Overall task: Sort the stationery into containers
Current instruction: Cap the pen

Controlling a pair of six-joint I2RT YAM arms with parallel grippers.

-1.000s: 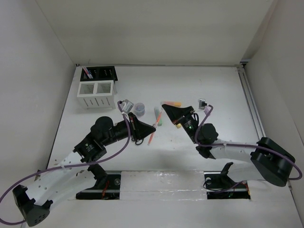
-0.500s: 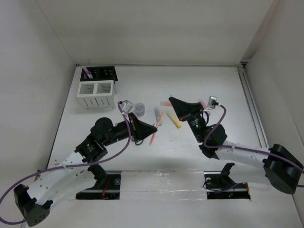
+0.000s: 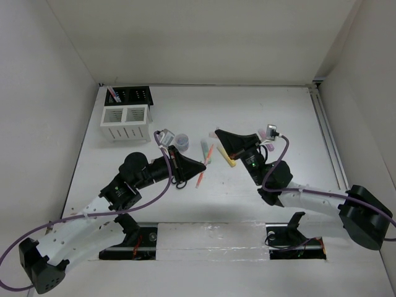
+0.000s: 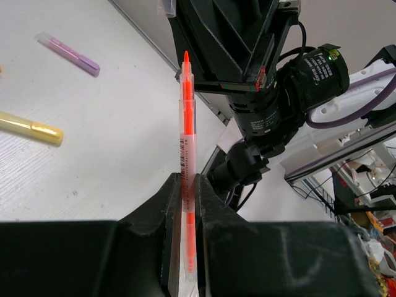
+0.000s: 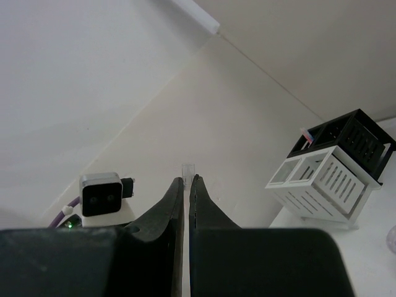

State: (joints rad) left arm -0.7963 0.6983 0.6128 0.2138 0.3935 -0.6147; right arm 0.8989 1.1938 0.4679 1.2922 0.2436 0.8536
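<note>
Worktop [image 3: 278, 105] carries the box [image 3: 125, 124] and holder [image 3: 137, 94], far left, seen from above. The left tool [image 4: 187, 185] grips an orange pen [image 4: 186, 124]. Only its wrist view shows the pen's barcode label, too small to read. The right tool [image 5: 187, 185] is closed on a clear tip [image 5: 187, 168].

Right pincer [image 3: 218, 133] has risen — yellow marker [image 3: 227, 158] (covered before) now shows.
</note>
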